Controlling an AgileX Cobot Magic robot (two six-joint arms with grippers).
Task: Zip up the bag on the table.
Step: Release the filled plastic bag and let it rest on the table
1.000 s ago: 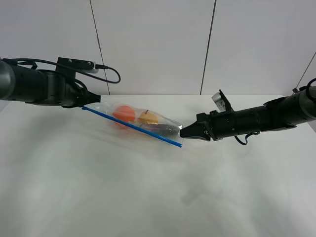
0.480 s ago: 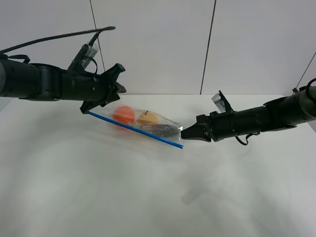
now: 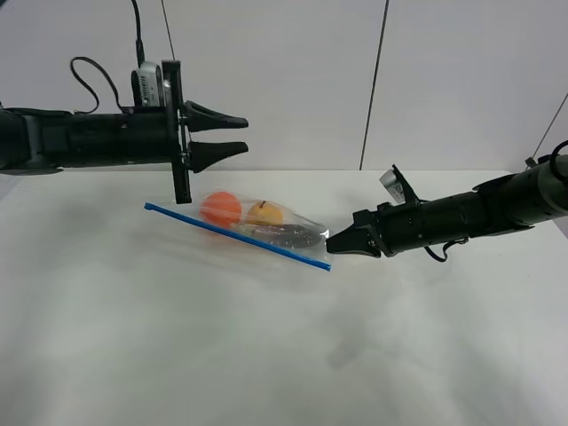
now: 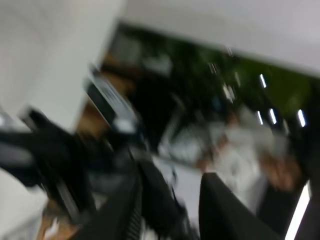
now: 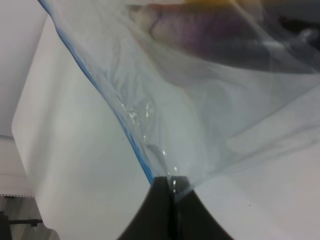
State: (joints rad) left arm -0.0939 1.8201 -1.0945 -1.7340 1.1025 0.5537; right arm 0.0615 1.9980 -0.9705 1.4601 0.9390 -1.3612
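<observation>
The bag [image 3: 257, 227] lies on the table [image 3: 266, 346], its blue zipper strip [image 3: 232, 233] running from upper left to lower right. Orange, yellow and dark purple items show inside it. My right gripper [image 3: 330, 241] is shut on the bag's right corner. In the right wrist view the fingertips [image 5: 172, 192] pinch the clear plastic [image 5: 200, 100] next to the blue strip [image 5: 95, 90]. My left gripper [image 3: 243, 133] is open and empty, raised above the bag's left end and pointing right. The left wrist view is blurred; it shows the spread fingers [image 4: 150, 197] and no bag.
The white tabletop [image 5: 65, 175] extends around the bag on all sides. A grey panelled wall [image 3: 284, 80] stands behind the table. The left arm's cable [image 3: 98, 67] loops above the arm.
My left gripper has moved away from the bag's left end, risen and turned to point right, open. The bag's left end lies on the table. The right gripper has stayed put.
</observation>
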